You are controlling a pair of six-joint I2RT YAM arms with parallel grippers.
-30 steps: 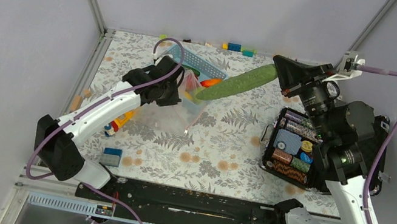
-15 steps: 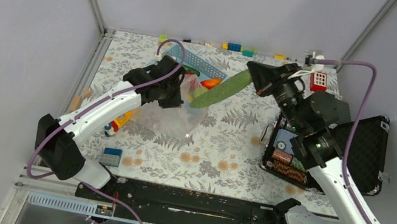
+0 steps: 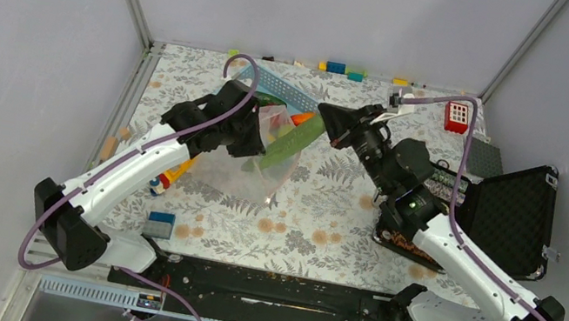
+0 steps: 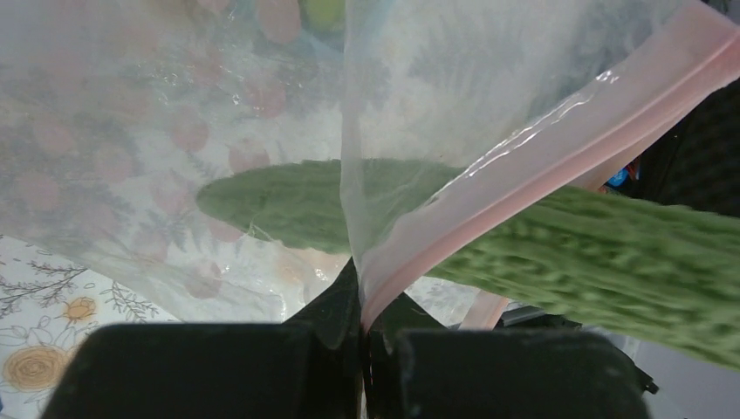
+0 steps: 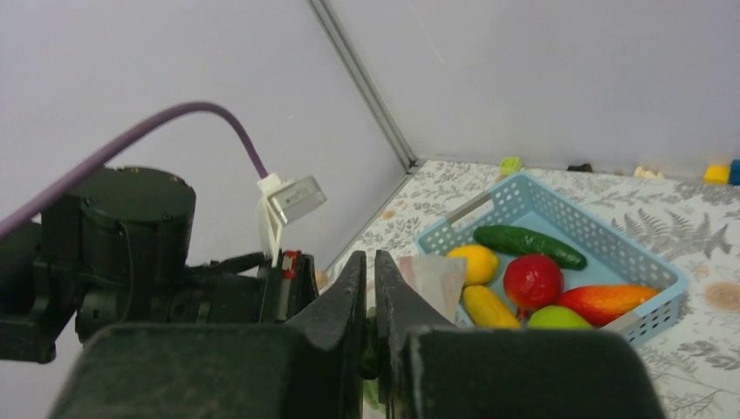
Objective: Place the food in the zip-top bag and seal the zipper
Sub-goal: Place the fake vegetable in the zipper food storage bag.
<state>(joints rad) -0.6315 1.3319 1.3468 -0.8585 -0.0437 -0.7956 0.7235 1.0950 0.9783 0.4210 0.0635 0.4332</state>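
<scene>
My left gripper is shut on the pale pink zipper of the clear zip-top bag and holds its mouth up and open. My right gripper is shut on one end of the long green pod. The pod slants down to the left, and its tip lies inside the bag while the rest sticks out past the zipper. In the right wrist view my right gripper pinches a sliver of green. The light blue basket holds a cucumber, lemon, red apple, banana and other fruits.
An open black case with small coloured parts lies at the right. A red box and coloured blocks sit along the back edge. A blue block lies at the front left. The basket stands behind the bag.
My right arm has swung left and down with the pod, and its tip has gone into the bag's mouth. My left gripper has kept its hold on the zipper and shifted slightly.
</scene>
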